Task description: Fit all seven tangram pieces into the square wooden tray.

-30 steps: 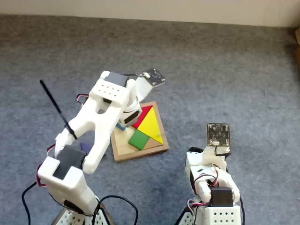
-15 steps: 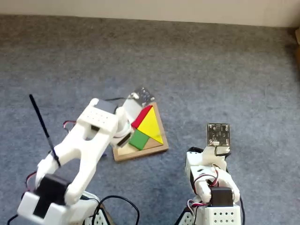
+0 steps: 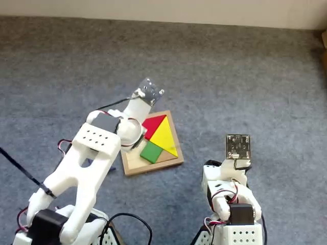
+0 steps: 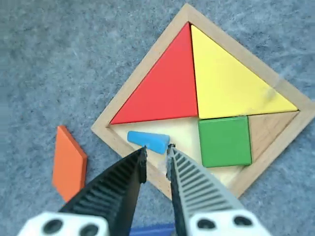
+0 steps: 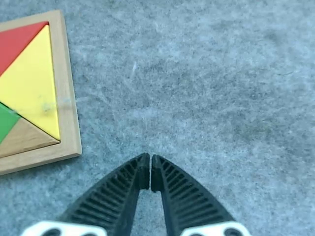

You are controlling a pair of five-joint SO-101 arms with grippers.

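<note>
Square wooden tray: flat on the carpet, partly filled.
- Large red triangle and large yellow triangle: seated flush, touching edge to edge.
- Green square: seated below them.
- Plain wood triangle: seated beside the square.
- Small blue piece: loose in the bare recess.
- Orange parallelogram: on the carpet just beside the tray.

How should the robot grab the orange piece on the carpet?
Probably from straight above, pinching the orange piece across its two long sides. It lies flat on the carpet beside the tray, so only thin edges offer a hold, and the long pair sits closest together.
</note>
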